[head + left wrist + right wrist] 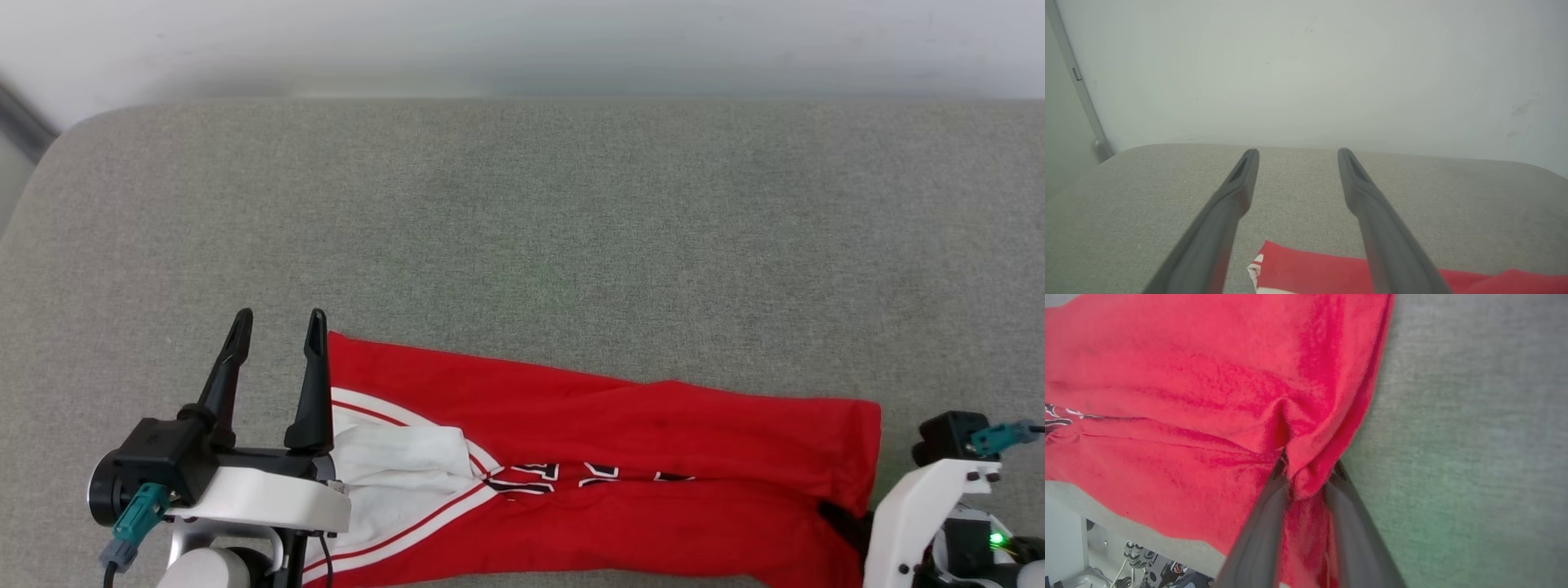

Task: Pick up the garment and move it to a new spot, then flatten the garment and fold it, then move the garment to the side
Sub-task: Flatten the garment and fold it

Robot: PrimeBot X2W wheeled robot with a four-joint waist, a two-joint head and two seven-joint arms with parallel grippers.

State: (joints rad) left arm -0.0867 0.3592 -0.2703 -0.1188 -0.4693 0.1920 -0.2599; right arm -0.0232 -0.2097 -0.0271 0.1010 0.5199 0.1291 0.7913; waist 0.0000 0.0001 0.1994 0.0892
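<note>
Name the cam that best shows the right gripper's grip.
Right wrist view: the right gripper pinches a bunched fold of the garment, close up. Head view shows its white wrist at the garment's right end, fingers mostly hidden. Left wrist view shows the open left gripper and a garment strip.

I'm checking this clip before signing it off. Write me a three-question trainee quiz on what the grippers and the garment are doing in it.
1. True or false: the left gripper is clamped shut on the garment.
2. What sits between the fingers of the right gripper? A: a cable. B: bunched red cloth of the garment. C: nothing.
3. Fill in the colour: the garment lies on a ____ padded surface.

Key: 1 false, its jaws stand open; 2 B; 3 grey.
</note>
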